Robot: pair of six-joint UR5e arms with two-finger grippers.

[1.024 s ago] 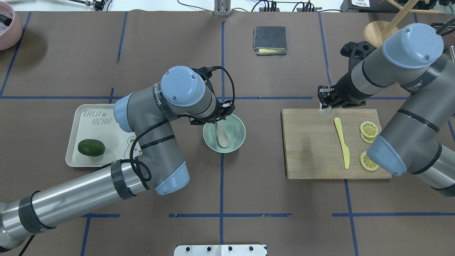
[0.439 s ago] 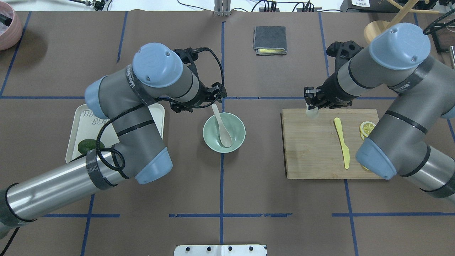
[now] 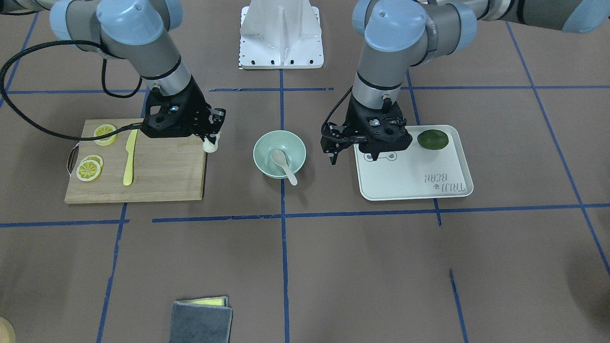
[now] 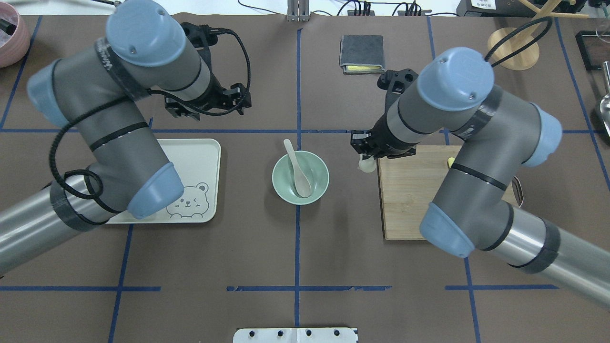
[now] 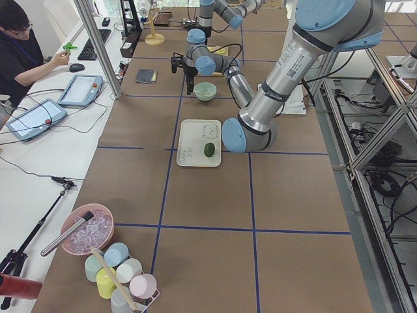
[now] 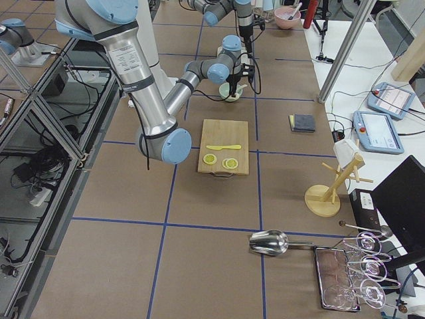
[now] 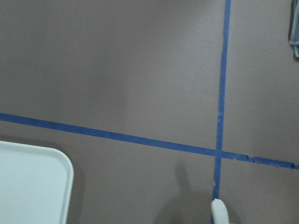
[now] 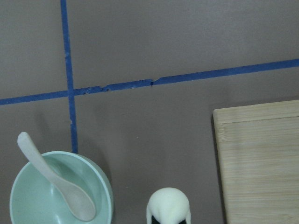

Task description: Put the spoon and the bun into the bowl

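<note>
The pale mint-green bowl (image 4: pixel 320 174) stands at the table's middle. The off-white spoon (image 4: pixel 298 172) lies in it, scoop down, with the handle over the far rim. Both show in the front view, bowl (image 3: pixel 265 146) and spoon (image 3: pixel 282 163), and in the right wrist view, bowl (image 8: pixel 29 198) and spoon (image 8: pixel 63 189). My right gripper (image 4: pixel 367 158) is shut on the white bun (image 4: pixel 366 165) and holds it just off the board's left edge, to the right of the bowl. The bun also shows in the right wrist view (image 8: pixel 168 205). My left gripper (image 4: pixel 239 100) is open and empty, behind and left of the bowl.
A bamboo cutting board (image 3: pixel 162 174) holds a yellow knife (image 3: pixel 128 157) and lemon slices (image 3: pixel 89 169). An off-white bear-print tray (image 3: pixel 414 178) holds a dark green avocado (image 3: pixel 432 139). A folded grey cloth (image 4: pixel 362 53) lies at the back.
My left gripper has drawn back and to the left from the bowl, leaving the spoon in it. My right gripper has carried the bun left, off the board's edge towards the bowl.
</note>
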